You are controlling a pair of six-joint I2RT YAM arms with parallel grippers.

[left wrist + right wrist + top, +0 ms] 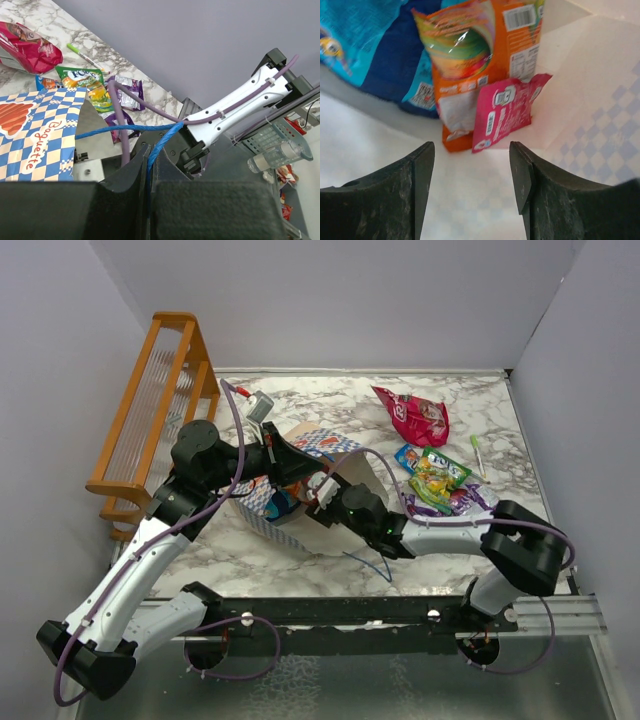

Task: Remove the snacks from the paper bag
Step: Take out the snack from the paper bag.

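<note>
The paper bag (300, 525) lies on its side mid-table, checkered band showing (35, 145). My left gripper (274, 450) is shut on its blue cord handle (125, 130), the cord pinched between the jaws (148, 150). My right gripper (322, 490) reaches into the bag's mouth and stands open (472, 172) with nothing between its fingers. Just ahead of it inside the bag lie an orange packet (470, 65), a small pink packet (507, 112) and a blue packet (370, 45). Outside, to the right, lie a pink-red packet (415, 415), a blue one (408, 455), a green-yellow one (440, 475) and a purple one (470, 500).
An orange wooden rack (160, 410) stands along the left wall. A thin green pen (478, 452) lies right of the packets. Grey walls close in the table at the back and both sides. The right arm (240, 100) crosses close in front of the left gripper.
</note>
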